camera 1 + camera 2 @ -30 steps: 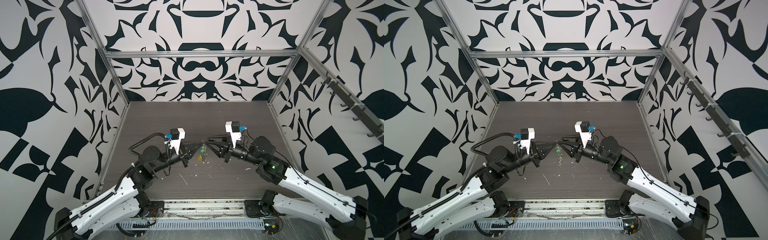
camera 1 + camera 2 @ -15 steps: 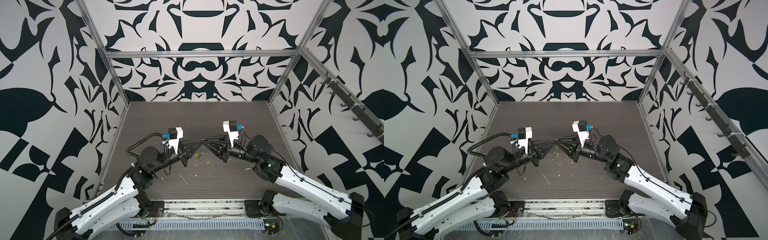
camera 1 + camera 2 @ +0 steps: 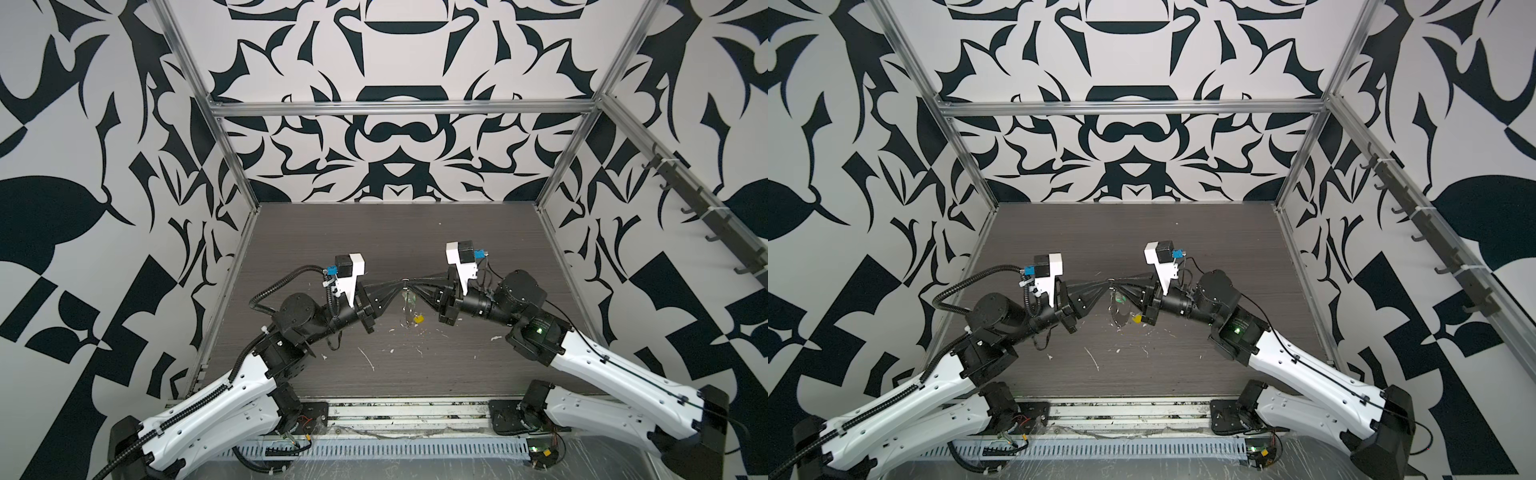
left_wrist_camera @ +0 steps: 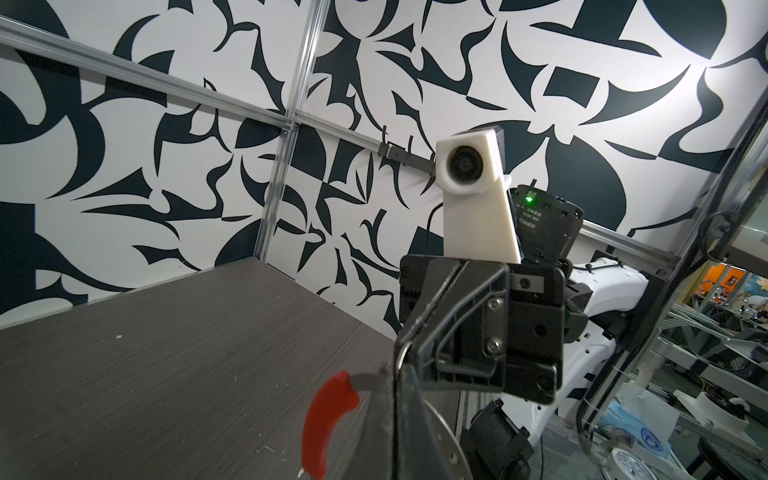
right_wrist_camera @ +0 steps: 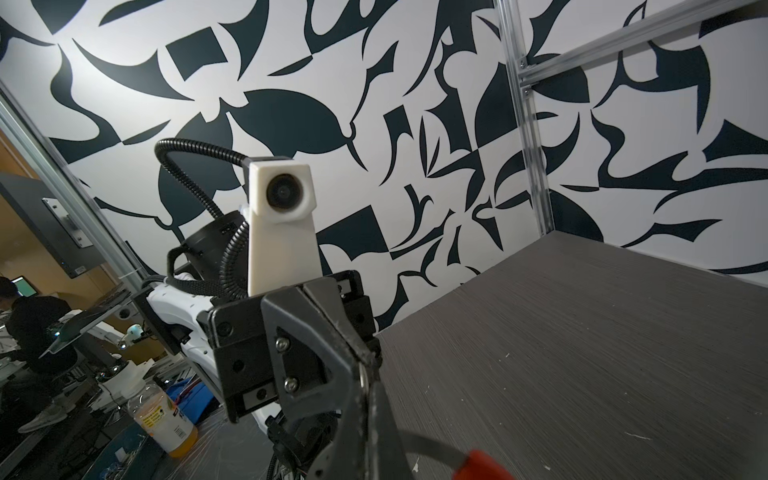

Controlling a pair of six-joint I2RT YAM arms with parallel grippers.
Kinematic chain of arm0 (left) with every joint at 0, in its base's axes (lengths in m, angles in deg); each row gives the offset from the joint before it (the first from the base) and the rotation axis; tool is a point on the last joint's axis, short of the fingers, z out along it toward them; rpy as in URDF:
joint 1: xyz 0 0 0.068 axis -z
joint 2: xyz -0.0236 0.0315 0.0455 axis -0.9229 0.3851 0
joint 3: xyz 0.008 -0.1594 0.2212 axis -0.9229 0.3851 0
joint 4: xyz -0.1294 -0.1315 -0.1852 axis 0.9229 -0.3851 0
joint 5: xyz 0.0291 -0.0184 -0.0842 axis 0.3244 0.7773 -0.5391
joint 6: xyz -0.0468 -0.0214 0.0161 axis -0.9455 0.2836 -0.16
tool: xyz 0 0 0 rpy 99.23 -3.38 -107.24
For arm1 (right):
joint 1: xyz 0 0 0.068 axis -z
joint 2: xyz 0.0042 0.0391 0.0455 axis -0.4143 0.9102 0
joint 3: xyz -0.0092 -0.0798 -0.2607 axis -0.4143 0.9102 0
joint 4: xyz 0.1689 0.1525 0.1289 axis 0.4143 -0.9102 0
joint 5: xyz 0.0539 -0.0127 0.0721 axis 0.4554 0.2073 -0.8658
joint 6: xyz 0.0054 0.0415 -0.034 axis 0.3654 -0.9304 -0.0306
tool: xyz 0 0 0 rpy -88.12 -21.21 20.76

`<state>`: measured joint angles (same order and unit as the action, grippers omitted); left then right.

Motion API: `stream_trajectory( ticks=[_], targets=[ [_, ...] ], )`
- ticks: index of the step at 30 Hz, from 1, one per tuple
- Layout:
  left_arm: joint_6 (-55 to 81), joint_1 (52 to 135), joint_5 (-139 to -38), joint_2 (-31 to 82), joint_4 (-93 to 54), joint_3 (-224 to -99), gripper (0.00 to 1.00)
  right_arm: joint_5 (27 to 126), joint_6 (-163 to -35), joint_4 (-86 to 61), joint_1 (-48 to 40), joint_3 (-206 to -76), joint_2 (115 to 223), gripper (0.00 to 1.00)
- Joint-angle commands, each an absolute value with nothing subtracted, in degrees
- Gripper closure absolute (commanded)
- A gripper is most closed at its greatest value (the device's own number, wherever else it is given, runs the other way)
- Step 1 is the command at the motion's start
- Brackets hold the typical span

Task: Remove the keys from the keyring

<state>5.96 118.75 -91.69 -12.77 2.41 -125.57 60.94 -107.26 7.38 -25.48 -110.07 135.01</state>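
Keyring [image 4: 328,419] clamped between left pincer [image 3: 400,284], right pincer [image 3: 412,284] (flecks [image 3: 368,359] litter table [image 3: 415,232]).

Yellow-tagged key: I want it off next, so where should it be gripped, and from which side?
Probably by the yellow tag, its broadest part, from below on the right arm's side: it dangles lowest on the hanging keyring, nearer that arm.

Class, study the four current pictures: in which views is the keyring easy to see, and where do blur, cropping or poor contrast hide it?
Left wrist view: the red section of the keyring is crisp. Right wrist view: that red section is soft and cut off by the picture's edge. Both top views: the thin keyring nearly vanishes against the dark table; the yellow tag stands out.
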Motion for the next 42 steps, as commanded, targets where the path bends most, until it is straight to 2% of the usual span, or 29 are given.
stream_trajectory(
  ticks=[1, 4, 11, 17, 20, 28, 42],
  targets=[
    [6.81, 118.85, -91.27, -13.79, 2.33, -125.24, 0.95, 60.85, -106.86, 4.20, -25.71, -112.91, 133.54, 1.00],
    [7.64, 118.85, -90.05, -15.41, -1.32, -125.14, 0.70, 63.13, -102.61, -7.60, -25.67, -117.13, 132.37, 1.00],
    [12.30, 118.83, -90.15, -18.13, -12.40, -127.45, 0.60, 63.22, -88.93, -39.00, -25.59, -132.62, 135.67, 1.00],
    [14.67, 118.85, -95.65, -13.64, -18.09, -131.51, 0.59, 61.56, -80.54, -59.38, -25.54, -146.04, 144.44, 1.00],
    [14.92, 118.85, -97.52, -11.53, -18.80, -132.65, 0.58, 60.93, -78.92, -64.13, -25.54, -149.83, 148.34, 1.00],
    [16.26, 118.85, -96.08, -12.58, -20.35, -132.66, 0.61, 64.34, -79.35, -69.54, -25.54, -155.27, 152.19, 1.00],
    [17.48, 118.81, -103.15, -8.59, -20.44, -134.02, 0.66, 56.48, -76.97, -72.73, -25.73, -158.39, 154.43, 1.00]
  ],
)
